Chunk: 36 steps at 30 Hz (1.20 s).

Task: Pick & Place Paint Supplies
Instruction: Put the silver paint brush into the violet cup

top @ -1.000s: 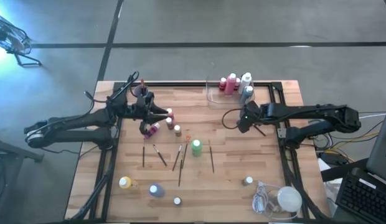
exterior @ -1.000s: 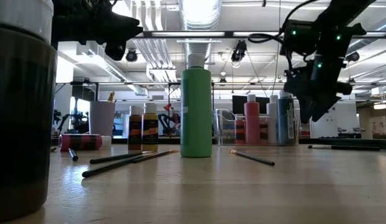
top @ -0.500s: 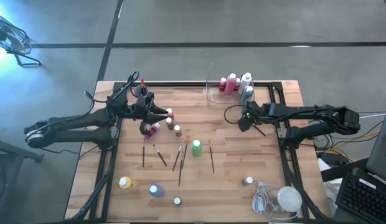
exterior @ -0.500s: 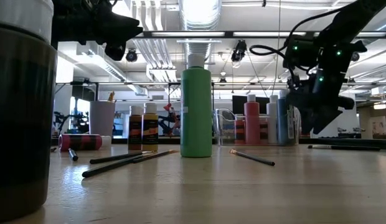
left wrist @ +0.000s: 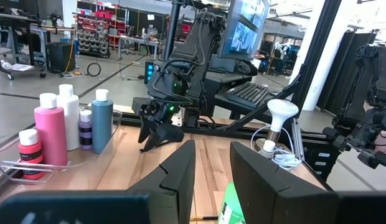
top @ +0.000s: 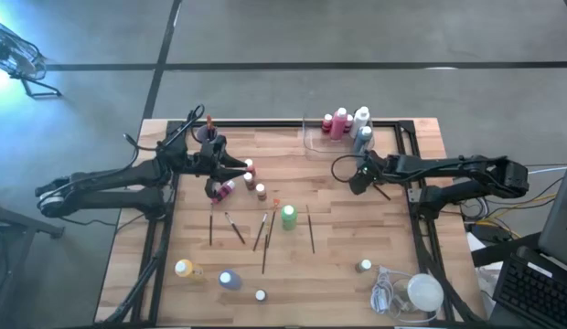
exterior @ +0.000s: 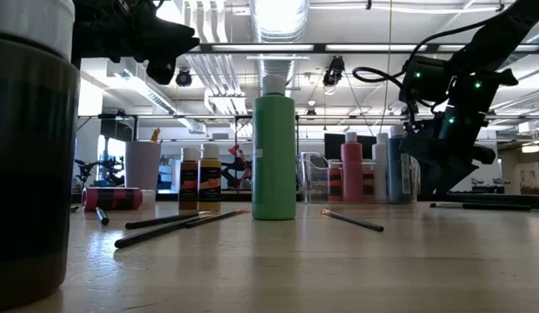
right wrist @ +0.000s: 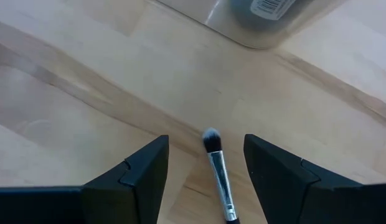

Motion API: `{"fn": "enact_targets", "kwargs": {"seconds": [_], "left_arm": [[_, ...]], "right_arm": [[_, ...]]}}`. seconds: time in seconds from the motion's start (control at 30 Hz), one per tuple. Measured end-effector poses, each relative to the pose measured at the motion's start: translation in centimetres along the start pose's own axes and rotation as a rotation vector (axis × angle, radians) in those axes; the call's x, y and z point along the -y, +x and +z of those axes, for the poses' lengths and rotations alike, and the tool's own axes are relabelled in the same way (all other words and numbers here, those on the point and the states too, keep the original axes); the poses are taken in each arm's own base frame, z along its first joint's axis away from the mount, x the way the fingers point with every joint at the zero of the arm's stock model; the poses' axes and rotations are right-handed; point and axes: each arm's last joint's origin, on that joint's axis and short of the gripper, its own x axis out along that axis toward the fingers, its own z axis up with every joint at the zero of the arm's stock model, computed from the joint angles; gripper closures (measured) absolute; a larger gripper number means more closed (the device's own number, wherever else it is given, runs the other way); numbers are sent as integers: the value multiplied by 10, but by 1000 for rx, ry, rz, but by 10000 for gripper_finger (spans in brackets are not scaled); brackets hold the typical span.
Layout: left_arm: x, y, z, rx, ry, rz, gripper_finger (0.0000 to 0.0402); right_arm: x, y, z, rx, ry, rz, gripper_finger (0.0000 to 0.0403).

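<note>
The right gripper [right wrist: 205,171] was down low over the wooden table [top: 338,265], just in front of the clear plastic tray [top: 313,139], its fingers [right wrist: 134,171] spread to either side of a thin paintbrush [right wrist: 218,177]. The pale bristle tip lay between them, and neither finger touched the handle. In the tray stood a pink bottle [left wrist: 50,132], a white one [left wrist: 69,114], a blue one [left wrist: 101,119], a purple one and a small red one.

The left gripper [top: 236,165] hung above the table's other side, near a purple cup [top: 208,133]. Its fingers [left wrist: 178,174] stood a little apart with nothing between them. Just below it in the overhead picture were two small bottles [top: 254,182] and a pink bottle on its side [top: 225,190].

Mid-table a green bottle [top: 288,217] stood upright among several loose brushes [top: 262,236]. Along the near edge were a yellow bottle [top: 183,268], a blue bottle [top: 229,280] and a white lump with a coiled cord [top: 421,293].
</note>
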Motion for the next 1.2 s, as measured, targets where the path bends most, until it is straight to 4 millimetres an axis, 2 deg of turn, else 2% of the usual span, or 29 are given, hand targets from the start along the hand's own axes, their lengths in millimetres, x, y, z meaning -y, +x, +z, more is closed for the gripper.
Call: {"fn": "enact_targets", "kwargs": {"seconds": [0.67,0.93,1.2], "left_arm": [[0,0,-1,-6,-1,1,296],[0,0,-1,-7,-1,1,296],[0,0,-1,-11,2,2,296]], "right_arm": [[7,15,-15,50,13,8,223],[9,19,-20,67,21,17,251],[9,19,-19,69,18,23,300]]}}
